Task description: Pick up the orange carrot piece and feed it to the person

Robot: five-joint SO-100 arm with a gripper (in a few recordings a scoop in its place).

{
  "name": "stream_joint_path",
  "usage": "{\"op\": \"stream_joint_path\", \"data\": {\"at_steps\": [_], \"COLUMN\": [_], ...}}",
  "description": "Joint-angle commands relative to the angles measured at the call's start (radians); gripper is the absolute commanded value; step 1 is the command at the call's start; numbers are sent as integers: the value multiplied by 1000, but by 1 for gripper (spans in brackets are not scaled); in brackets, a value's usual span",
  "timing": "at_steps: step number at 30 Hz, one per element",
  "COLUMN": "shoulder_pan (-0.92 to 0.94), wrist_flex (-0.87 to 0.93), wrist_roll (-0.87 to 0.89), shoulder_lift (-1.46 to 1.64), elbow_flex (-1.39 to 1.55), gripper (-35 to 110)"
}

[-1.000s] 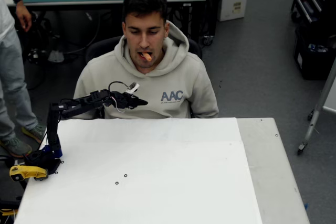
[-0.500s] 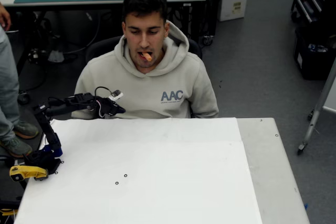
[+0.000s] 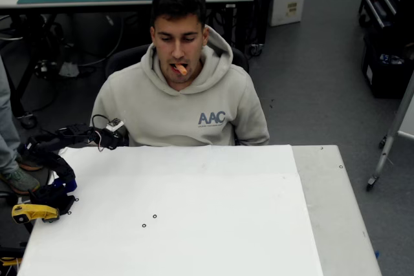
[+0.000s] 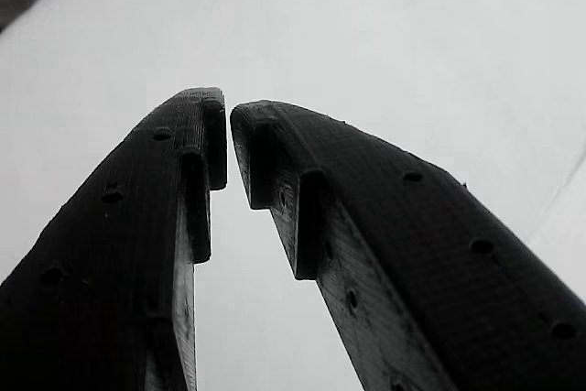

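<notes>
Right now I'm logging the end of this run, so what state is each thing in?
orange carrot piece: held in the person's mouth, one end sticking out.
person: seated behind the table, looking down.
gripper: shut with nothing between the fingertips, over the table's left rear corner in the overhead view.
table: white top, bare of food.

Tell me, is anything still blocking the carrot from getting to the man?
Nothing visible does. The orange carrot piece already sits in the mouth of the person. The gripper is over the table's far left corner, fingertips nearly touching with nothing between them.
</notes>
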Motion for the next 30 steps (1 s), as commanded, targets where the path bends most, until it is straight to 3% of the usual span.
{"op": "stream_joint_path", "data": {"at_steps": [1,10,22,30], "shoulder_pan": [-32,-31,-31,-31], "wrist_flex": [5,32,531,586], "wrist_roll": [-8,-8,-8,-8], "shoulder_lift": [172,511,844,911], "elbow_flex": [118,385,411,382], "gripper": [-3,-3,-3,-3]}}
